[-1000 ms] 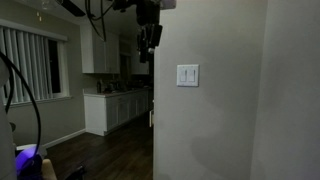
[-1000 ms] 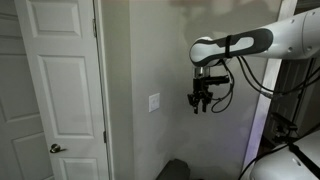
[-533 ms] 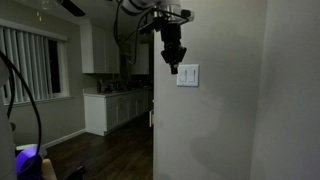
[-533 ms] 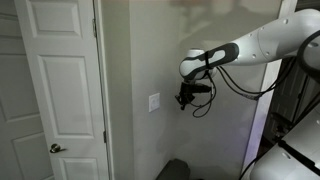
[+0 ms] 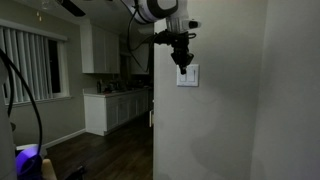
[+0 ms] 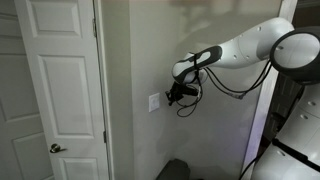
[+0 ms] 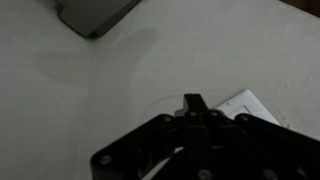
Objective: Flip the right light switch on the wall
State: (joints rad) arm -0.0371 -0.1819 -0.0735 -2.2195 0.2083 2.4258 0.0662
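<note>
Cabinets (image 5: pixel 112 108) glimmered in the dark kitchen off to the left, well clear of the work. Next came the wall (image 5: pixel 225 120), bare but for its small white switch plate (image 5: pixel 188 78), and that was where things had changed. Within the last second the arm (image 6: pixel 245 48) had swung across from the kitchen side and brought the end effector (image 5: pixel 184 62) over the plate's upper edge. Seen from the side in an exterior view, the end effector (image 6: pixel 172 97) sat just beside the switch plate (image 6: pixel 154 102), so near that I could not tell whether it touched.

Its fingers looked pinched together with nothing between them. The wrist view showed a single dark tip (image 7: pixel 192 101) aimed at the wall, with a corner of the switch plate (image 7: pixel 250 104) just to its right. The right light switch (image 5: pixel 192 78) lay below and slightly right of that tip.

I judged the approach as good as over and the press itself not yet made. The tip seemed to need a nudge toward the right rocker, lest it catch the left twin (image 5: pixel 183 79) instead.
</note>
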